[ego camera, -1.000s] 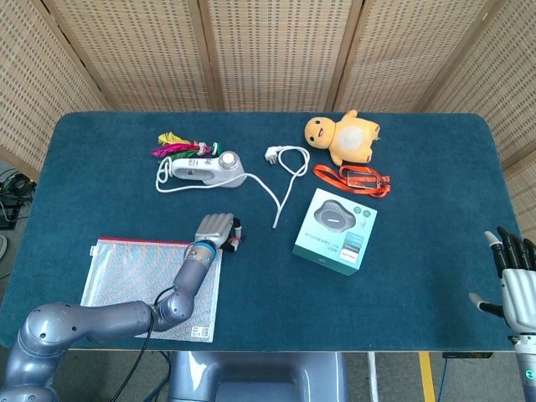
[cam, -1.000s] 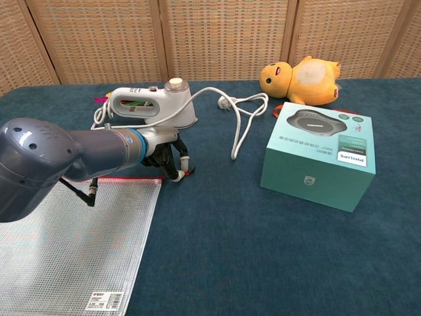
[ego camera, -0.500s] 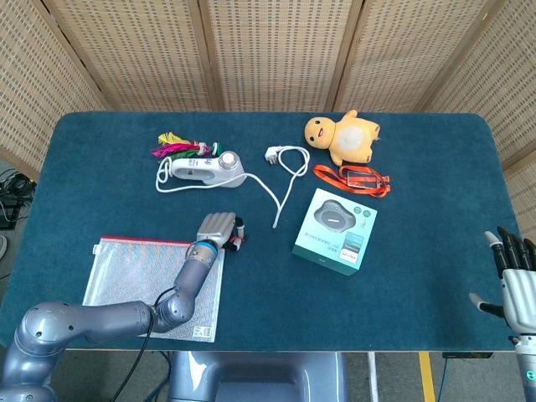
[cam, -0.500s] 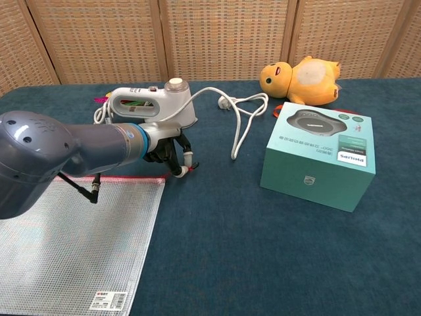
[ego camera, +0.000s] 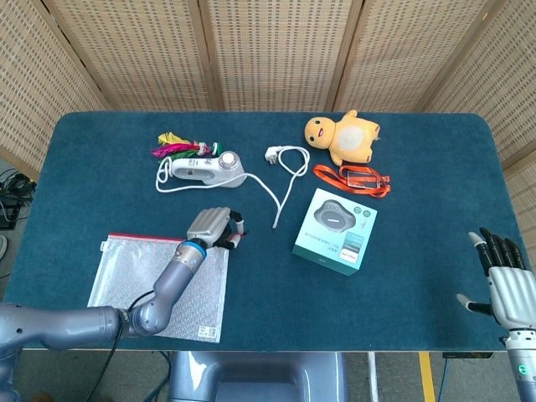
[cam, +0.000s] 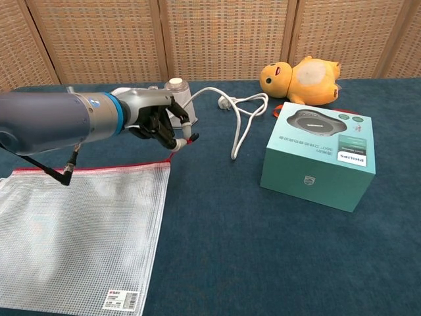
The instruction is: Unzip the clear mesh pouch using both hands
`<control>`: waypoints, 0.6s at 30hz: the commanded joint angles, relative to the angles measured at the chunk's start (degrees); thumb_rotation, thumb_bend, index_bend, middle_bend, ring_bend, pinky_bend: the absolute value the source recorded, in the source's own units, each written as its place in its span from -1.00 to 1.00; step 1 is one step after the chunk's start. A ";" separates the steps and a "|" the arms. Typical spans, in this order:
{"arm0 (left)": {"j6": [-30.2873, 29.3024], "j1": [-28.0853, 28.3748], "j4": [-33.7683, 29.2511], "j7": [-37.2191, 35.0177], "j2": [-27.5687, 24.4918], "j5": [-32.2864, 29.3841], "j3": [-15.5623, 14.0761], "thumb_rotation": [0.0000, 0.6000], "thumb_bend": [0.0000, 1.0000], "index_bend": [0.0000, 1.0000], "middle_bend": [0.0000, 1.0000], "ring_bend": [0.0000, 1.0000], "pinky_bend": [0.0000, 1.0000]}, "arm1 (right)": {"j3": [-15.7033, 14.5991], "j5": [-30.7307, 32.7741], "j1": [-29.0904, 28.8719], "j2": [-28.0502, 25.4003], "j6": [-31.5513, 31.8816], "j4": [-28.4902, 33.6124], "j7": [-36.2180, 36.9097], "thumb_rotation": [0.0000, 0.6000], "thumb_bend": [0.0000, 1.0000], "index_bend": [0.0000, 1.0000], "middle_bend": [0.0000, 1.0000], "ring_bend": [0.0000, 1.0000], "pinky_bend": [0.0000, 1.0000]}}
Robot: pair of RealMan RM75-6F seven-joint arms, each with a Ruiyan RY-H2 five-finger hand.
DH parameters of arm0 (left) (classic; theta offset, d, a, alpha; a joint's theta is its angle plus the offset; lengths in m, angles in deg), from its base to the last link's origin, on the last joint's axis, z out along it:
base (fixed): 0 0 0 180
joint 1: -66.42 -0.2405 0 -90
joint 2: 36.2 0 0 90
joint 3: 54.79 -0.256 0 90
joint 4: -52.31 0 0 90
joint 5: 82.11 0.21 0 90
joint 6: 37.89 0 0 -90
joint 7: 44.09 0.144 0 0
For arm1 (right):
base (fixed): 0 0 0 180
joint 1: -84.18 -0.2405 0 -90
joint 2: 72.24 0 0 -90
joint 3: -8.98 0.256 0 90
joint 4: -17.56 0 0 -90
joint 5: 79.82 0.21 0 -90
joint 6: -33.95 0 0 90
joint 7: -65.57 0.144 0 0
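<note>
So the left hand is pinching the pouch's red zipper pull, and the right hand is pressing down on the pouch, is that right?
Not quite. The left hand does pinch the red zipper pull of the pouch, but the head view shows the right hand open at the table's far right edge, touching nothing.

Mesh pouch (cam: 79,230) cut off by chest view's left and bottom edges

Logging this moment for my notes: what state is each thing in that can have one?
clear mesh pouch: top right corner lifted off the table, zip looks closed
left hand: pinches the red zip pull
right hand: fingers apart, holds nothing
teal box: closed
white appliance's plug: unplugged, on the table
</note>
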 commanded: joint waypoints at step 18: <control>-4.31 -3.86 -18.50 -10.06 -9.87 12.90 3.54 1.00 0.29 0.89 1.00 0.90 0.99 | 9.85 13.16 -29.53 -6.68 -44.17 9.93 25.51 1.00 -1.00 -0.55 0.51 0.61 1.00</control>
